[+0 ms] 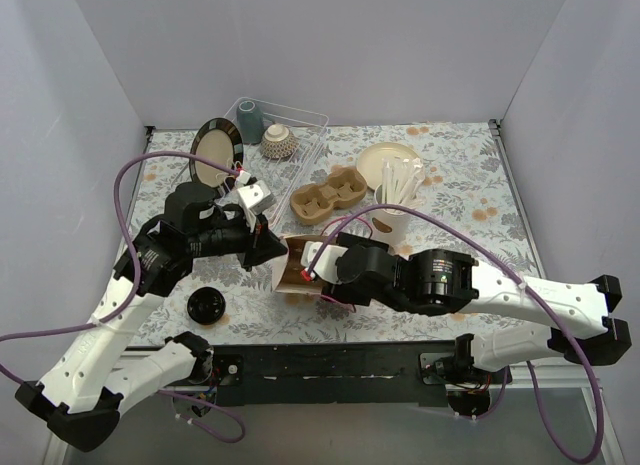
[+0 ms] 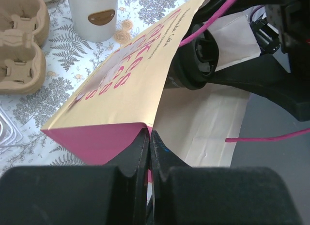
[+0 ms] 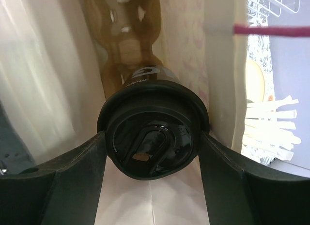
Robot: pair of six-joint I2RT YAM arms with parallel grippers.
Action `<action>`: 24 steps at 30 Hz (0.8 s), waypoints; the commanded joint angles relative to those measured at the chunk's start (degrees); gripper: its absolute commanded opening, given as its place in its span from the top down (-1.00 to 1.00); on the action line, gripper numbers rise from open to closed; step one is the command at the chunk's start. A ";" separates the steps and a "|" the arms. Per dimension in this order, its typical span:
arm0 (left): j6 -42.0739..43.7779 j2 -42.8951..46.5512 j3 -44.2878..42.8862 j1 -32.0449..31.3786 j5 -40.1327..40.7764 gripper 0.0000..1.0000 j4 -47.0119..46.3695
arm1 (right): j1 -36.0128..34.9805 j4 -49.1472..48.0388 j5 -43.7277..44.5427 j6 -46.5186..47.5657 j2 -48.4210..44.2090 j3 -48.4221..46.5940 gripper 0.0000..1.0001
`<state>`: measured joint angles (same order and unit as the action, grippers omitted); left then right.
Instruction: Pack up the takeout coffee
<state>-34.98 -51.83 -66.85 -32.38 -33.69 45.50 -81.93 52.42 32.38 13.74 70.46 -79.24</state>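
A paper bag (image 1: pixel 288 268) with pink print stands upright mid-table, its mouth facing up. My left gripper (image 2: pixel 149 138) is shut on the bag's pink rim (image 2: pixel 97 142), pinching the paper between its fingers. My right gripper (image 3: pixel 152 140) reaches inside the bag (image 3: pixel 48 80) and holds a takeout coffee (image 3: pixel 151 119), one finger (image 3: pixel 80 172) pressed against each side of its round black lid. The cup's body points away, deeper into the bag. A brown moulded carrier (image 3: pixel 127 38) lies at the bag's bottom. From above, the bag hides the cup.
A loose flat black lid (image 1: pixel 205 304) lies front left. A cardboard cup carrier (image 1: pixel 328 195) and a white cup of stirrers (image 1: pixel 392 217) stand behind the bag. At the back are a cream plate (image 1: pixel 385 160), a dark plate (image 1: pixel 215 145) and a clear bin (image 1: pixel 300 125) holding a grey cup (image 1: pixel 248 120).
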 commanded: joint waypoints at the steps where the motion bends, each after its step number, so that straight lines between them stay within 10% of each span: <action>1: 4.05 1.83 -0.83 -0.05 -2.34 1.00 -1.63 | -0.33 -7.68 0.06 5.14 -3.83 4.88 0.04; 24: 0.09 1.12 3.22 -0.05 -3.84 1.00 -3.58 | -0.33 -15.77 0.84 11.75 -1.90 12.62 0.05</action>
<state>-35.81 -50.28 -61.60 -32.38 -36.62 41.15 -81.93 40.23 29.71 23.05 67.90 -66.78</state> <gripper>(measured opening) 0.009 0.756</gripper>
